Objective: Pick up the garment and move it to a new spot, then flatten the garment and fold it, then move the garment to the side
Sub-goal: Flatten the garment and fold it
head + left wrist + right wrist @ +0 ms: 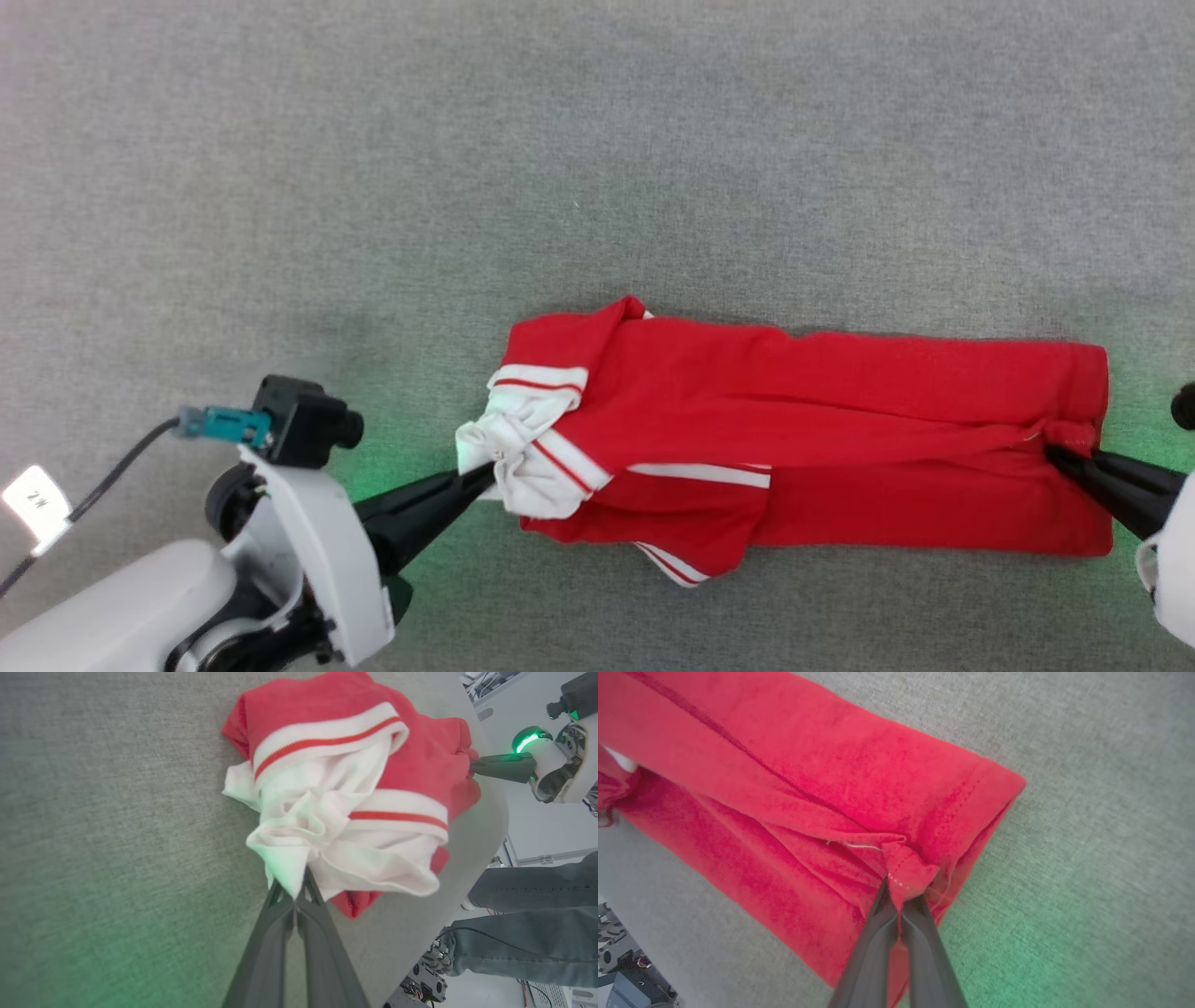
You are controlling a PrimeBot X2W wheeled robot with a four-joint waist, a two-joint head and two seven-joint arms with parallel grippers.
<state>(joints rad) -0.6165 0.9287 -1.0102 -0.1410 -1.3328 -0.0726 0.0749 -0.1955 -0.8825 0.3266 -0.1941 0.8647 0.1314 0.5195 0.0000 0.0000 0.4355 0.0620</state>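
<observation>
Head looks down; close wrist views share the garment point(840, 411).

Bright, soft, even light falls from above on the grey table point(597, 140), with no glare. The red shirt point(840, 420) casts only a thin, faint shadow along its far edge. A green glow tints the table beside the left gripper point(484, 477) and near the right gripper point(1052, 452). In the left wrist view a lit green ring point(527, 738) shines on the other arm, and green colours the tip of the white cloth. The head view is sharp, paler at its top left corner. Both wrist views bend at the edges, and the dark fingers point(266, 961) close to the lens are blurred.
</observation>
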